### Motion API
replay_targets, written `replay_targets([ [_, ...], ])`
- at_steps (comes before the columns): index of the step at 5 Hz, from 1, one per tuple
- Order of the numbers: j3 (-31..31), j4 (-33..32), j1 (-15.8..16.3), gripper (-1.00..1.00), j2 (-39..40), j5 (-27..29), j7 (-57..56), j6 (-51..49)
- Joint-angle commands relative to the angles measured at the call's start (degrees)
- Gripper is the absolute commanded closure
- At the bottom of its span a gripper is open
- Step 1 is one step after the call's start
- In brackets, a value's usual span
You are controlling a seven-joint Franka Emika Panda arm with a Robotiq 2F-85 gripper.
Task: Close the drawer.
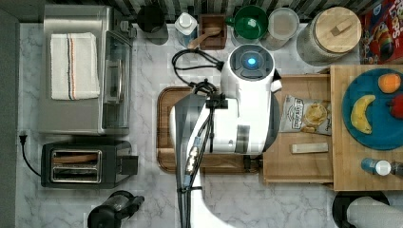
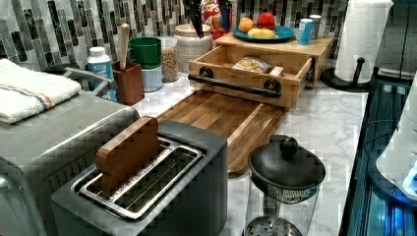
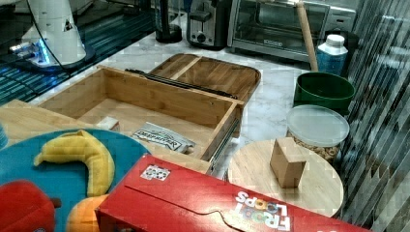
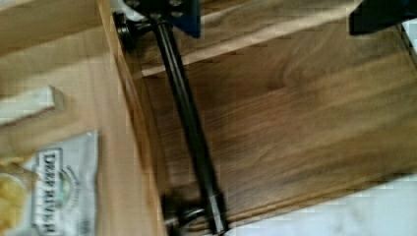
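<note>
The drawer (image 1: 304,164) of pale wood stands pulled out from under the countertop slab (image 1: 343,161). It also appears in the left view (image 2: 221,56) and the right view (image 3: 159,99). Its black bar handle (image 2: 236,84) faces the dark brown tray (image 1: 166,123). Inside lie a chip bag (image 1: 306,115) and a small wooden block (image 1: 309,148). My gripper (image 2: 210,17) hangs open high above the drawer's handle side, touching nothing. From the wrist, the handle (image 4: 189,123) runs along the drawer rim (image 4: 123,98) over the tray (image 4: 295,108), between my spread fingers (image 4: 179,14).
A blue plate (image 1: 375,128) with fruit sits on the slab. A toaster (image 1: 83,164), toaster oven (image 1: 76,71) and a French press (image 2: 285,182) stand beyond the tray. Jars, a green cup (image 1: 251,23) and a cereal box (image 3: 217,203) line the back wall.
</note>
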Motion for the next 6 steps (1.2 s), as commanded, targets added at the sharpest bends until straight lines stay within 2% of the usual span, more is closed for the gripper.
replay_targets([
  [1, 3.7, -10.7, 2.3, 1.00, -5.1, 1.6, -7.8, 8.6],
  [2, 4.5, -14.4, 1.6, 1.00, -4.5, 3.1, -9.6, 14.3],
  [3, 5.3, -14.8, 0.5, 1.00, -1.7, 3.9, -8.3, 17.6],
  [4, 4.6, -14.4, 0.0, 1.00, 1.5, 0.9, -4.2, 22.5],
  [6, 3.6, -13.5, -1.4, 1.00, 3.7, 0.0, -4.0, 22.0],
])
